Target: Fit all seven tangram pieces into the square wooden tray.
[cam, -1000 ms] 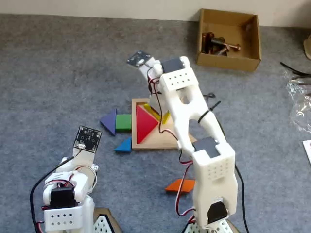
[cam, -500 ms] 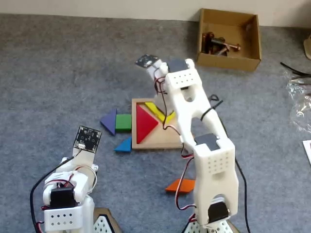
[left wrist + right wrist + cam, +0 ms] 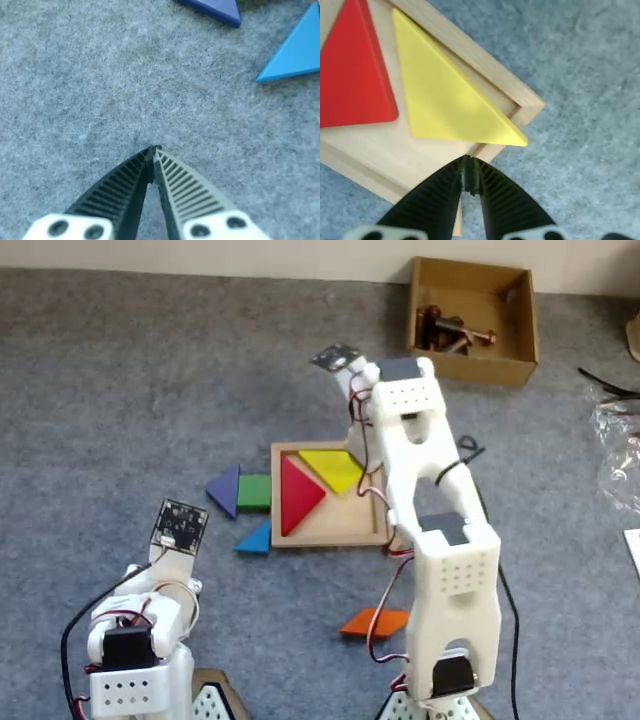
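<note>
The square wooden tray [image 3: 340, 535] lies mid-table and holds a red triangle [image 3: 298, 495] and a yellow triangle [image 3: 333, 468]. Left of it on the carpet lie a purple triangle [image 3: 225, 490], a green square [image 3: 255, 492] and a blue triangle [image 3: 256, 538]. An orange parallelogram [image 3: 375, 622] lies nearer the arm bases. My right arm [image 3: 410, 430] stretches over the tray's right side. My right gripper [image 3: 469, 167] is shut and empty above the tray rim [image 3: 520, 106], beside the yellow triangle's [image 3: 445, 105] tip. My left gripper [image 3: 152, 151] is shut over bare carpet, short of the purple triangle [image 3: 212, 6] and blue triangle [image 3: 295, 47].
A cardboard box [image 3: 470, 362] with metal parts stands at the back right. Crumpled clear plastic [image 3: 620, 460] and cables lie at the right edge. The left arm [image 3: 150, 630] is folded back at the lower left. Open grey carpet spreads left and behind the tray.
The right arm has swung a little right over the tray. The yellow triangle, half hidden under it before, now shows more in the tray. The left arm has not moved.
</note>
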Available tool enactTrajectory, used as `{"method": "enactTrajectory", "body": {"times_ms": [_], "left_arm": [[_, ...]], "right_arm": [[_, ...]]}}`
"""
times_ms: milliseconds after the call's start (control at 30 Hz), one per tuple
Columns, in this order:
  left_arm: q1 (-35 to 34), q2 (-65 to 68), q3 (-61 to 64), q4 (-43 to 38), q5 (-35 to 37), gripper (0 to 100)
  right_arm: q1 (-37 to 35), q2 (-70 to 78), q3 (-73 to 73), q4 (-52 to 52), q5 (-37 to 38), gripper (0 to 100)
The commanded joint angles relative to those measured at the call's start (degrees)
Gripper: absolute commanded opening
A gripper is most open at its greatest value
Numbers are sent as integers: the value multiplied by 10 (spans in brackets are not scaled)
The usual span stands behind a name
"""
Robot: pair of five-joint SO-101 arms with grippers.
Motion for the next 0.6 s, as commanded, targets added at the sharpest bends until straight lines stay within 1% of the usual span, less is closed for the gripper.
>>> {"method": "enactTrajectory", "body": {"times_ms": [0, 300, 567], "left_arm": [[-7, -4, 12, 4, 4, 14], [-7, -4, 12, 4, 4, 14], [-7, -4, 12, 4, 4, 14]], "right_arm": [[8, 5, -31, -10, 9, 4], [20, 63, -43, -19, 10, 4], [-7, 62, -54, -18, 7, 4]]}}
